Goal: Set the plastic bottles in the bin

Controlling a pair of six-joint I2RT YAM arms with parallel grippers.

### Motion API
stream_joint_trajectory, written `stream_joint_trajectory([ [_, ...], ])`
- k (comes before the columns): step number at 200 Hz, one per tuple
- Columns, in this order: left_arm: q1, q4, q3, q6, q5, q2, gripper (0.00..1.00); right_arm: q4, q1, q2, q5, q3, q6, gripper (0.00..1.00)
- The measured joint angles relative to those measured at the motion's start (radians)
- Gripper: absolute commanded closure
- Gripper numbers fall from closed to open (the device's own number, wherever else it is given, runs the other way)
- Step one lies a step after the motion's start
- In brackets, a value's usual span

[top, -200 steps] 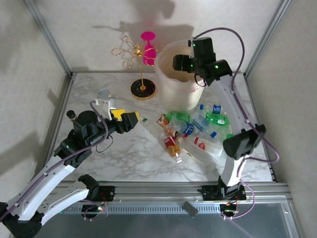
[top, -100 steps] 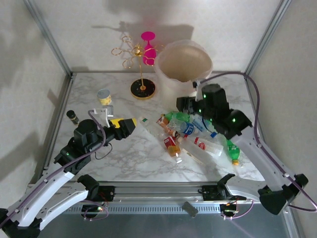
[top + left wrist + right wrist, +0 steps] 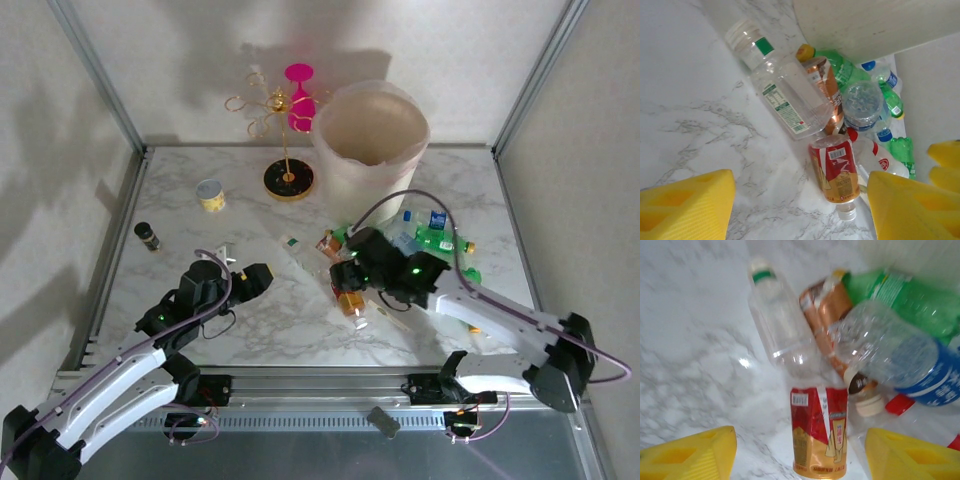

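Several plastic bottles (image 3: 405, 255) lie in a heap in front of the bin (image 3: 370, 150), a tall translucent bucket at the back. A bottle with a red and gold label (image 3: 347, 297) lies at the heap's near edge. My right gripper (image 3: 345, 278) hangs low over it, open, with the labelled bottle (image 3: 820, 435) still below its yellow fingers (image 3: 690, 455). My left gripper (image 3: 255, 275) is open to the left of the heap and points at the same bottle (image 3: 835, 175). A clear bottle with a green band (image 3: 782, 90) lies beyond.
A gold wire stand (image 3: 288, 178) on a black base and a pink glass (image 3: 300, 100) stand left of the bin. A small cup with a yellow band (image 3: 210, 195) and a dark vial (image 3: 148, 236) sit at the far left. Metal frame posts edge the table.
My right arm has swung from above the bin down to the heap, low over the red and gold bottle. My left gripper has come down and narrowed somewhat.
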Motion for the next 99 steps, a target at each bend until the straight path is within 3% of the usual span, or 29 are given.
stream_joint_trajectory([
  [45, 0.000, 0.000, -0.019, -0.026, -0.015, -0.029, 0.30, -0.047, 0.120, 0.232, 0.145, 0.018, 0.046, 0.26],
  [99, 0.000, -0.003, -0.020, -0.026, -0.026, -0.052, 0.30, -0.121, 0.170, 0.468, 0.289, 0.080, 0.077, 0.23],
])
